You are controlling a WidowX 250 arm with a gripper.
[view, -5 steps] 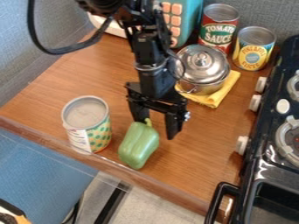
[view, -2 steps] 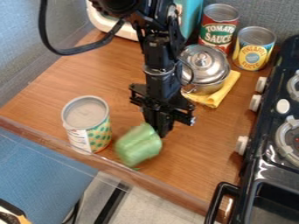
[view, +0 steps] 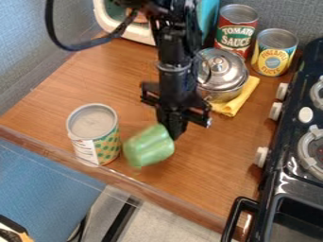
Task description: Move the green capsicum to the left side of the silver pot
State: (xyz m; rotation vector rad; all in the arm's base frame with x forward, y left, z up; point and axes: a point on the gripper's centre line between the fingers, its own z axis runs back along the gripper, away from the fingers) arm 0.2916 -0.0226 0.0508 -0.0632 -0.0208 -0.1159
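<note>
My gripper is over the front middle of the wooden counter, its fingers shut on one end of the green capsicum. The capsicum hangs tilted down and left from the fingertips, just right of the grey-topped can. Behind and to the right of the gripper, the lidded silver pot stands on a folded yellow cloth. The arm partly covers the pot's left edge.
A can with green dots stands at the front left. Behind the pot are a tomato sauce can and a pineapple can. A black stove borders the right, a teal-and-white toy appliance the back.
The gripper has shut on the capsicum, which has turned and come up slightly with it. The arm has shifted a little to the right.
</note>
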